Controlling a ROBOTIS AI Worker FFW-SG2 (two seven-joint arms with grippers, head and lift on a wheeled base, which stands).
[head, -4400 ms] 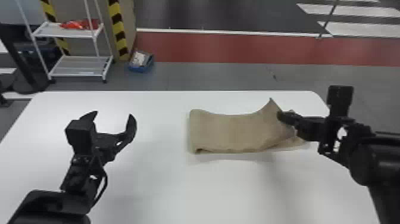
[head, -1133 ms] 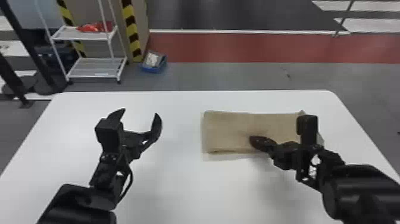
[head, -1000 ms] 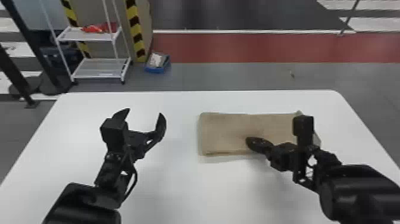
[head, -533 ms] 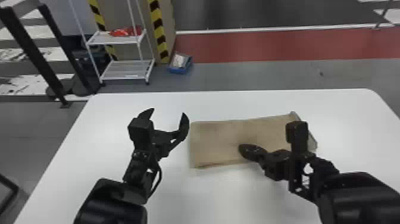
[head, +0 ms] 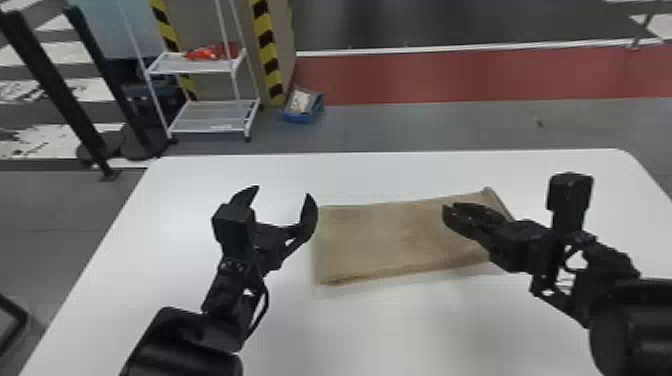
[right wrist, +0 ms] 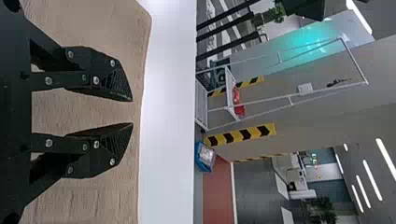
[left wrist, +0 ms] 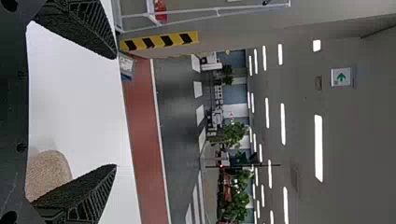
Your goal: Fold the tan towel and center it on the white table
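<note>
Hanging over the white table [head: 400,330], near the left end of the tan towel [head: 380,240], the left gripper [head: 283,192] has its fingers spread wide with nothing between them. The towel lies in a long, flat fold on the far half of the table, its layers showing along the near edge. It looks light, soft and limp, with a bit of nap, so it should not slip much but would crease or drag askew if pulled from one spot. Best hold, I'd judge, is each short end, pinching all the layers together — a shallow grab might lift just the top one. Above its right part is the right gripper [head: 449,207], fingers a little apart, no cloth pinched; whether they touch the towel I cannot tell. The folding looks nearly done — centering probably wants a gentle slide
</note>
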